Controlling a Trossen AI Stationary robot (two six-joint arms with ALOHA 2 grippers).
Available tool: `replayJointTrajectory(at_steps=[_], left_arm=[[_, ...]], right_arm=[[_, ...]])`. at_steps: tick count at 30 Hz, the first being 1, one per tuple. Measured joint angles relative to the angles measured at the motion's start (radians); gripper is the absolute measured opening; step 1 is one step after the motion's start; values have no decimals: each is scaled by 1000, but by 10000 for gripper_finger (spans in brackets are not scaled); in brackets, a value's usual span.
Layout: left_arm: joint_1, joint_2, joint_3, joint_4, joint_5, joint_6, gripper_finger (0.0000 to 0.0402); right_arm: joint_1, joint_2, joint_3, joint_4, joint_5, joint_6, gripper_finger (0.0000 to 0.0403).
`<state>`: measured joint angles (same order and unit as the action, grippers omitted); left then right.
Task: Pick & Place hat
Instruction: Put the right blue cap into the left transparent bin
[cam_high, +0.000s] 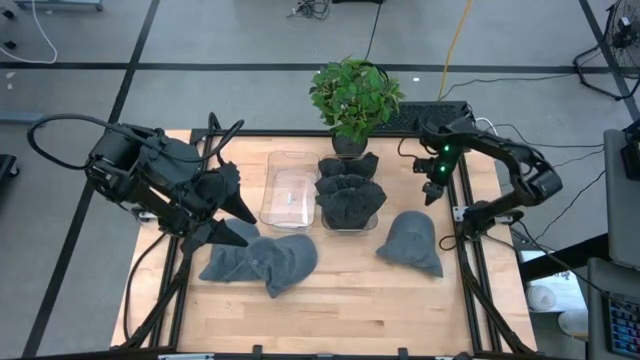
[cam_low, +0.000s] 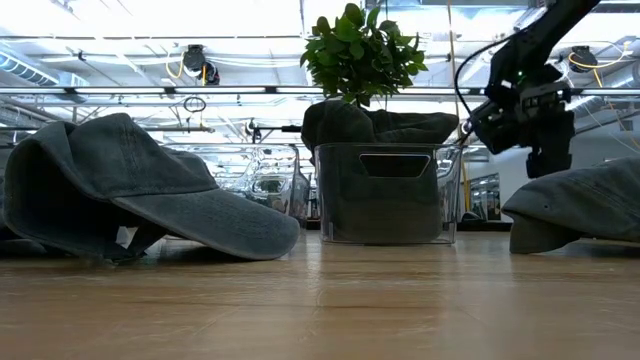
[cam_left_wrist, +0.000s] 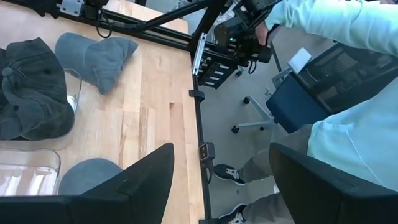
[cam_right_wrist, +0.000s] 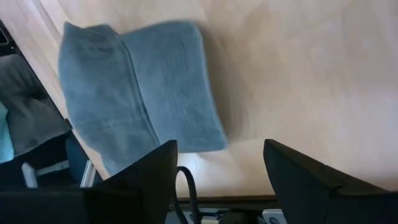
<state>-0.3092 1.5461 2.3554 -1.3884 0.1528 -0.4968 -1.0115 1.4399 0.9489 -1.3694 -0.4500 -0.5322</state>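
No legible text, label, brand, number or sign can be made out in any view.

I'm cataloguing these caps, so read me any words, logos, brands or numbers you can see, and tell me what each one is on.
None can be read.
Hats on the table: plain fabric, no logo or lettering shows.
Hats in the clear bin: no marking shows.
Empty clear bin: no label can be read.
Arms and table frame: nothing legible.
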Motion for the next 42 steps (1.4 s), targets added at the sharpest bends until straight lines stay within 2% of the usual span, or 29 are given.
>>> replayJointTrajectory(at_steps=[6, 12, 14, 23, 31, 42], left_arm=[[0, 0, 0, 0, 6, 28, 269], [0, 0, 0, -10, 6, 30, 269], [0, 0, 0, -16, 6, 31, 269], [0, 0, 0, -30, 6, 30, 269], [0, 0, 0, -29, 5, 25, 269], [0, 0, 0, -29, 5, 18, 269]], right_arm=[[0, 19, -47, 82, -54, 33, 231], [1, 19, -99, 144, -59, 47, 231], [1, 19, -124, 168, -95, 47, 231], [12, 25, -146, 187, -80, 25, 231], [59, 105, -149, 203, -77, 16, 231], [124, 213, -143, 167, -156, -39, 222]])
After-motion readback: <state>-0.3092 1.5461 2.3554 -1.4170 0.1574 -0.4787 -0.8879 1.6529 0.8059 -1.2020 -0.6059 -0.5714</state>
